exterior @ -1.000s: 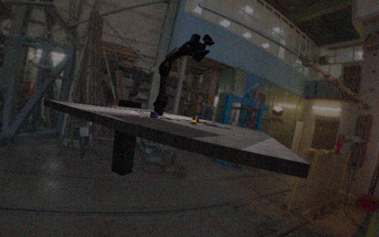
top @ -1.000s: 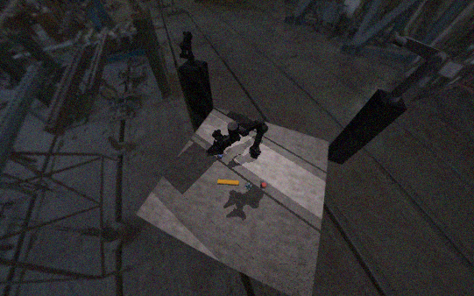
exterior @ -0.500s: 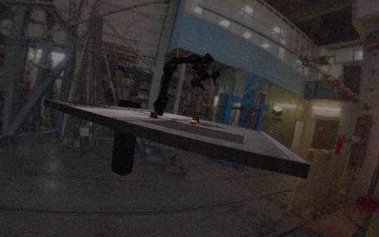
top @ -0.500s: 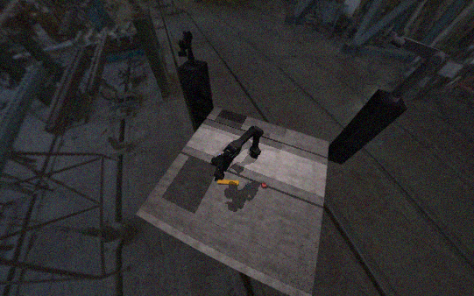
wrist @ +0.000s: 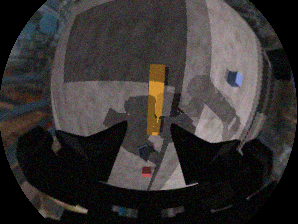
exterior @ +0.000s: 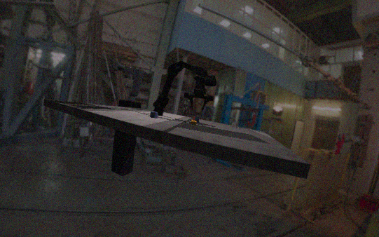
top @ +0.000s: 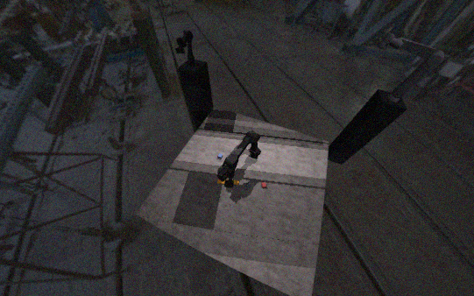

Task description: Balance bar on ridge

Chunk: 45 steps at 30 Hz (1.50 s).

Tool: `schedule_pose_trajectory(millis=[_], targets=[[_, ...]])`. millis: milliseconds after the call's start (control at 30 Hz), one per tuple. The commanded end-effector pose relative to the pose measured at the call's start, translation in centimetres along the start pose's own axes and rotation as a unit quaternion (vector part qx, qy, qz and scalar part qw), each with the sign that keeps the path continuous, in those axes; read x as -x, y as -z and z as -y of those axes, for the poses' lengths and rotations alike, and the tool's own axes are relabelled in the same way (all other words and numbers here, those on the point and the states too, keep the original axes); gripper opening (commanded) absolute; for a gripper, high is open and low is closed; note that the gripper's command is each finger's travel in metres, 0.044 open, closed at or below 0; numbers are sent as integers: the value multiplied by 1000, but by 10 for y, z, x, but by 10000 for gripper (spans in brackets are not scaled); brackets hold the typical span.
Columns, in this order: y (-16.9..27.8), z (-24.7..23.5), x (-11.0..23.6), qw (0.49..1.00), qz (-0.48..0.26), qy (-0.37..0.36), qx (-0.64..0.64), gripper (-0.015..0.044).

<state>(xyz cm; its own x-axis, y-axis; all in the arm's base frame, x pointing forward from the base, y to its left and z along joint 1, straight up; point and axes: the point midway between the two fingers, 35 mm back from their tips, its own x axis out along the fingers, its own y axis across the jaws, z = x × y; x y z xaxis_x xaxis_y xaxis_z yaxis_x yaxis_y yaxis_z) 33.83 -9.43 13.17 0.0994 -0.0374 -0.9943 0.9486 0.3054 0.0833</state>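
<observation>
An orange bar [top: 221, 182] [exterior: 193, 121] [wrist: 157, 92] lies on the table [top: 272, 228]. In the wrist view it runs lengthwise away from the fingers, its near end just beyond the gap between the tips. A small dark blue-grey piece [wrist: 145, 151], which looks like the ridge, stands apart from the bar's near end. Its exact shape is too dark to tell. My gripper [exterior: 197, 105] [wrist: 149, 124] is open and empty, pointing down above the bar. In the top view the arm hides the bar's middle.
A blue block [top: 220, 156] [exterior: 153, 114] [wrist: 233, 79] stands to the side of the bar, nearer the arm's base. A red block [top: 264, 185] [wrist: 146, 171] lies beyond the dark piece, away from the bar. The arm's shadow falls across this area.
</observation>
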Motion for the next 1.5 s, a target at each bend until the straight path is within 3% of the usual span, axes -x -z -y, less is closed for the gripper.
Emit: schedule_pose_trajectory(millis=[0, 200, 467, 1467], targets=[[10, 9, -11, 999, -26, 29, 10, 315], [10, 9, -15, 999, -26, 29, 10, 315], [12, 11, -55, 999, -26, 29, 10, 315], [14, 13, -81, 999, -26, 30, 10, 315]])
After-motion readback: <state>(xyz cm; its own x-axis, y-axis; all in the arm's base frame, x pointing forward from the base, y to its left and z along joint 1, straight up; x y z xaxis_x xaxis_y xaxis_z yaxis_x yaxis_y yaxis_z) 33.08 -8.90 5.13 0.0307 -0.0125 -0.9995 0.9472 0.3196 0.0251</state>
